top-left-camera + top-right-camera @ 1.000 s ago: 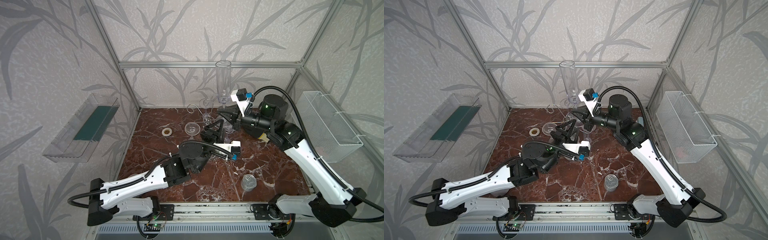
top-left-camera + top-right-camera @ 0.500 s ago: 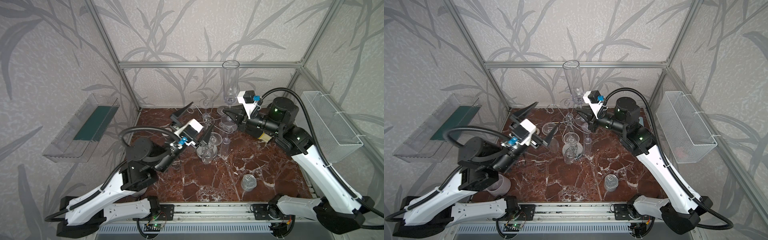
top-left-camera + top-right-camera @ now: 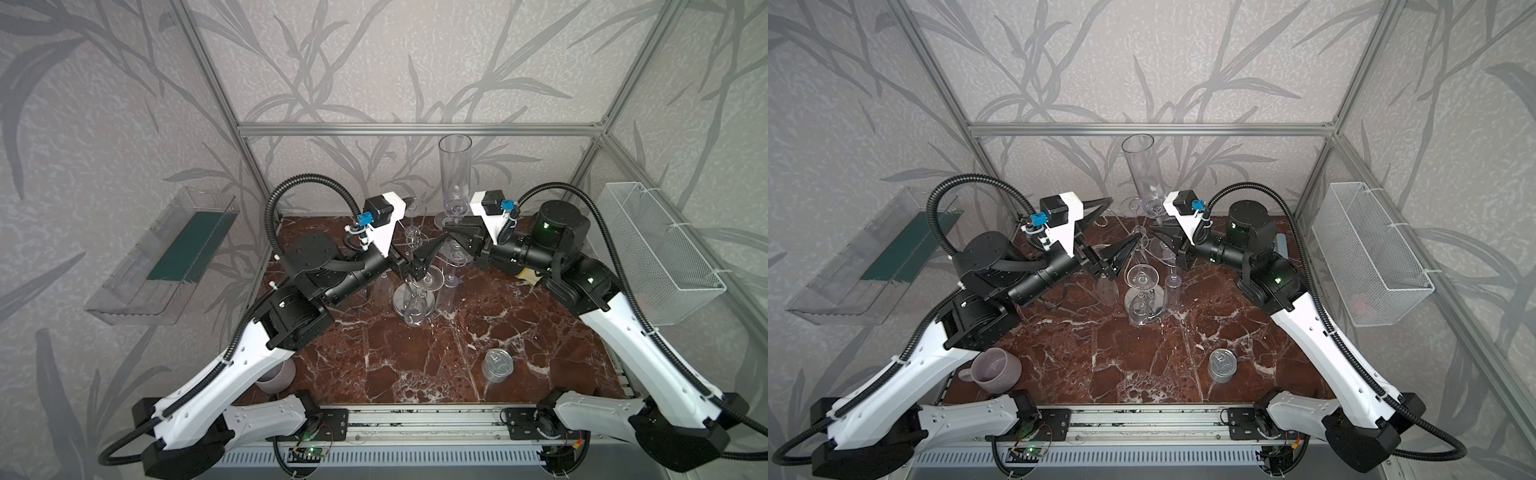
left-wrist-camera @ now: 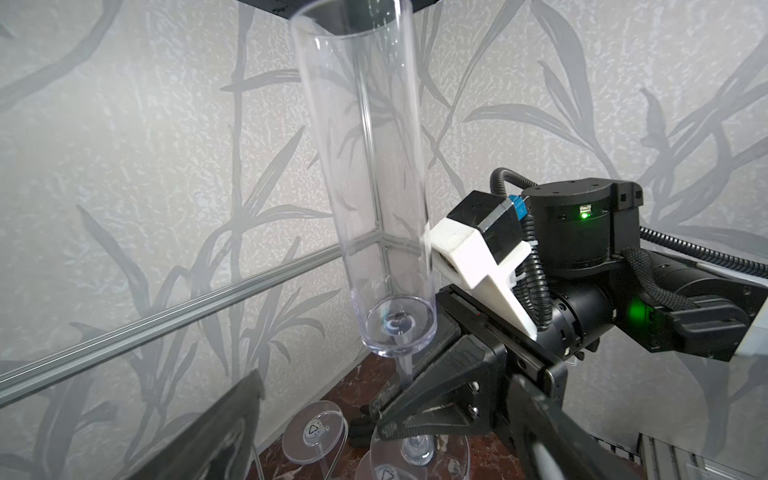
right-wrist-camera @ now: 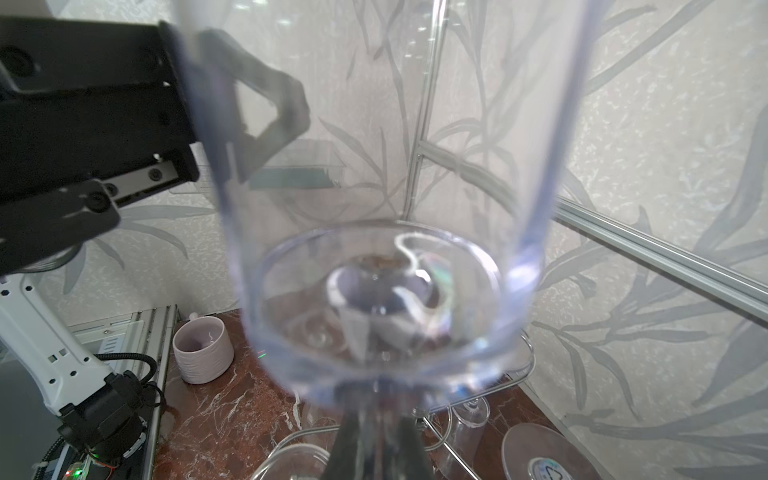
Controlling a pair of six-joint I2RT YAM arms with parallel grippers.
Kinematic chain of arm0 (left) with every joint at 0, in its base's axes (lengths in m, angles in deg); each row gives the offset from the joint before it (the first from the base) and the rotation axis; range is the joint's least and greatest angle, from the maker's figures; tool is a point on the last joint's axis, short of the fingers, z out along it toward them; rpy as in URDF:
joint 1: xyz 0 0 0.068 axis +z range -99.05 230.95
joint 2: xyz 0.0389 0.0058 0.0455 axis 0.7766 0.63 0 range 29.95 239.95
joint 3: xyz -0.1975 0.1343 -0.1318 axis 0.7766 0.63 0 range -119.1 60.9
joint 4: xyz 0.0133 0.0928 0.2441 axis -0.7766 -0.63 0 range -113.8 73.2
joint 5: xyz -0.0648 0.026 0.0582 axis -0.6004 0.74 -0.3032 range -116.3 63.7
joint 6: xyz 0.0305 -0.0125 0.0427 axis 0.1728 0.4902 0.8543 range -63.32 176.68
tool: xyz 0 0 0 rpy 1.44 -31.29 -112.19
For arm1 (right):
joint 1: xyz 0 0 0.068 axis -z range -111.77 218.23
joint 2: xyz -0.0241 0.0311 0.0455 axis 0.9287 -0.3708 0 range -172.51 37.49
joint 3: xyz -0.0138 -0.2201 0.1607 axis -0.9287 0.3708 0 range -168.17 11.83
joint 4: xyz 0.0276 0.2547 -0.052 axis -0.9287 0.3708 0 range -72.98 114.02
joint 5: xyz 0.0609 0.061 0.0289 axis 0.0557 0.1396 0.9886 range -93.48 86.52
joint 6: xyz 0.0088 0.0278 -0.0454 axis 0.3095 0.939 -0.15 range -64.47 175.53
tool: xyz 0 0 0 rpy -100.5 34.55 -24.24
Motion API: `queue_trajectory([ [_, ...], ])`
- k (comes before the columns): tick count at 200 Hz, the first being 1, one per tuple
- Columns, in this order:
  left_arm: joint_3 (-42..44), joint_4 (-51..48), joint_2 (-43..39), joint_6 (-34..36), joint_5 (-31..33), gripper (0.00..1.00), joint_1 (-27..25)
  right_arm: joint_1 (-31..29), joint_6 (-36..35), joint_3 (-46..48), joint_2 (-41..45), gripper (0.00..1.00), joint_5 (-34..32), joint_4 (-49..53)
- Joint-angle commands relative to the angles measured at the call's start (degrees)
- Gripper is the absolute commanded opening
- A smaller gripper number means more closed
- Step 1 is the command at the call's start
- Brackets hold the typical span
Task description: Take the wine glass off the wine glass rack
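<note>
The wine glass [image 3: 455, 174] is a tall clear flute, held upright by its stem above the rack's arms. My right gripper [image 3: 448, 229] is shut on that stem, and the left wrist view shows the grip [image 4: 401, 395] under the bowl [image 4: 374, 187]. The bowl fills the right wrist view [image 5: 382, 208]. The wine glass rack [image 3: 1144, 305] is chrome wire on a round base, with several other glasses hanging upside down. My left gripper [image 3: 1115, 227] is open beside the rack's top, close to the right gripper, holding nothing.
A steel tin can [image 3: 496, 365] stands on the marble at the front right. A lilac mug [image 3: 995, 370] sits by the left arm's base. A white wire basket [image 3: 660, 249] hangs on the right wall and a clear tray [image 3: 166, 257] on the left wall.
My left arm swung away to the left, then came up beside the rack's top, and its jaws opened wider. The right gripper kept the wine glass and barely shifted.
</note>
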Motion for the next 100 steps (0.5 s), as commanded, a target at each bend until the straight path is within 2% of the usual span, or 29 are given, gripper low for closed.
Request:
queue_trajectory([
  [1,-4.2,1.7,1.2,-6.9,-7.2,0.94,1.6,-0.3,0.2,0.8,1.5,0.00,3.2,-1.8],
  [26,-7.1,3.4,3.4,-9.0,-11.1,0.94,2.2,-0.5,0.0,1.9,1.9,0.00,3.7,-2.2],
  [72,-10.3,5.7,6.8,-12.1,-14.4,0.94,2.8,-0.7,-0.2,1.7,2.1,0.00,5.4,-1.8],
  [100,-12.1,5.3,8.7,-12.7,-12.7,0.93,2.8,-1.1,-0.6,1.6,2.3,0.00,5.8,-1.8],
])
